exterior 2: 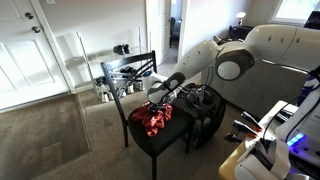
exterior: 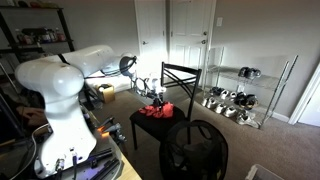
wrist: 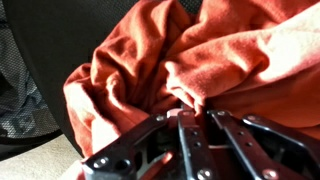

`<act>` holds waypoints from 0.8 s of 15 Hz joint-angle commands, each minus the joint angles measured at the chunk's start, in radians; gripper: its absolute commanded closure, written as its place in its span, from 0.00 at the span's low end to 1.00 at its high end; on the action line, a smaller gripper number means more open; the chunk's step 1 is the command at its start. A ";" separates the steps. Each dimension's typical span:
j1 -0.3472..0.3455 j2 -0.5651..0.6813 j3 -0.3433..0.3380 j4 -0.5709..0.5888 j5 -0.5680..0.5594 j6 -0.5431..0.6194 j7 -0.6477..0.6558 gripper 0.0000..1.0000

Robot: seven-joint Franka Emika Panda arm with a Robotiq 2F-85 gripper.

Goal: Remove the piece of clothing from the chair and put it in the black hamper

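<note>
A red-orange piece of clothing (wrist: 200, 55) lies crumpled on the seat of a black chair (exterior: 178, 72). It shows in both exterior views (exterior: 158, 109) (exterior 2: 157, 121). My gripper (wrist: 190, 112) is down on the cloth, its fingers drawn together on a fold of the fabric. It also shows in both exterior views (exterior: 154, 96) (exterior 2: 161, 101). The black hamper (exterior: 195, 150) stands on the carpet right beside the chair (exterior 2: 125, 72). It also shows in an exterior view (exterior 2: 207, 112), and its mesh wall sits at the left edge of the wrist view (wrist: 15, 95).
A wire shelf rack (exterior: 243, 95) with shoes stands against the wall behind the chair. It also shows in an exterior view (exterior 2: 100, 70). White doors (exterior: 188, 30) are at the back. A desk with electronics (exterior 2: 270, 130) is by the robot's base.
</note>
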 commanded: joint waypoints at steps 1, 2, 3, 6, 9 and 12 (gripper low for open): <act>-0.017 -0.113 0.006 -0.158 0.018 0.049 0.031 0.94; -0.020 -0.148 0.005 -0.207 0.016 0.066 0.032 0.92; -0.020 -0.181 -0.002 -0.249 0.013 0.086 0.047 0.93; -0.012 -0.268 -0.036 -0.359 0.007 0.150 0.124 0.92; 0.003 -0.355 -0.082 -0.477 0.005 0.214 0.228 0.92; 0.017 -0.432 -0.122 -0.595 0.003 0.261 0.321 0.92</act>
